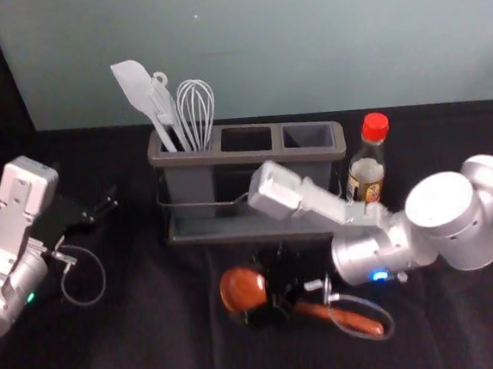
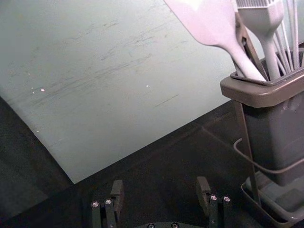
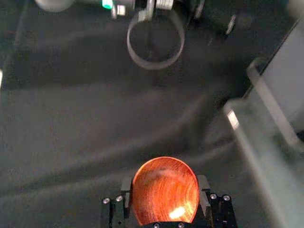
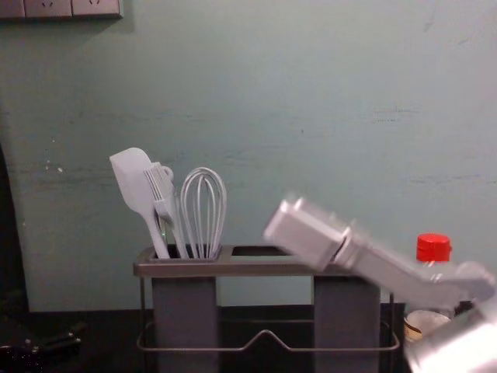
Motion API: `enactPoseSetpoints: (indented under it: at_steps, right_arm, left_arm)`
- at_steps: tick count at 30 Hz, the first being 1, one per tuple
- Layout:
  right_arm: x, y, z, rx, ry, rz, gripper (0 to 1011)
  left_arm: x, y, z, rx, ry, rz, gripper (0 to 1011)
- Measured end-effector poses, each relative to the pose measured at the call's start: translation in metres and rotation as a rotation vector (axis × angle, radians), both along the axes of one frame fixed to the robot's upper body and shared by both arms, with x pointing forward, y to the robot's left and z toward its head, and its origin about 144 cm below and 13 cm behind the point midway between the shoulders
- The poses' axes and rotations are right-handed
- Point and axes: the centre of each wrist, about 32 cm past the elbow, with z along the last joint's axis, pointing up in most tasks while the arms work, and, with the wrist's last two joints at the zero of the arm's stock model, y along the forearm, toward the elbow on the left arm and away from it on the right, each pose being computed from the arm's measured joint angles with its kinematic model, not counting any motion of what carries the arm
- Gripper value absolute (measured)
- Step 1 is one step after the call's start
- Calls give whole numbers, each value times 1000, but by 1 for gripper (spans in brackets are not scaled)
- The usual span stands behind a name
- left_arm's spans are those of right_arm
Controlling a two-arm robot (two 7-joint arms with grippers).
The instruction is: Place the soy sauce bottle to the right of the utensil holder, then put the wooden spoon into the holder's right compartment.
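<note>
In the head view, your left gripper's parked on the left; your right gripper's got the one reddish-brown wooden spoon in front of the grey three-slot utensil holder. Your right arm partly blocks that holder. One red-capped clear soy sauce bottle stands right of it, label unreadable.

Left wrist: fingers apart.

Right wrist: fingers clamped on the spoon's bowl.

Chest: one pale spatula, brush and whisk, left slot.

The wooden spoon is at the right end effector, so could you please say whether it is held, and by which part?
The wooden spoon is held by its bowl, between the fingers of the right end effector.
</note>
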Motion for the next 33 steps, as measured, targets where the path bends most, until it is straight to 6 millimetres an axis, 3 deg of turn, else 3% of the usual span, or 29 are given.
enactPoseSetpoints:
  at_steps: [7,19,33]
  right_arm:
    - [-16,-16,17,184,-156,-17,837]
    - [-36,-45,27,578,-376,-91,837]
    - [-24,-57,37,823,-478,-146,837]
  left_arm:
    - [0,0,0,0,0,0,1005]
    - [0,0,0,0,0,0,1005]
    - [0,0,0,0,0,0,1005]
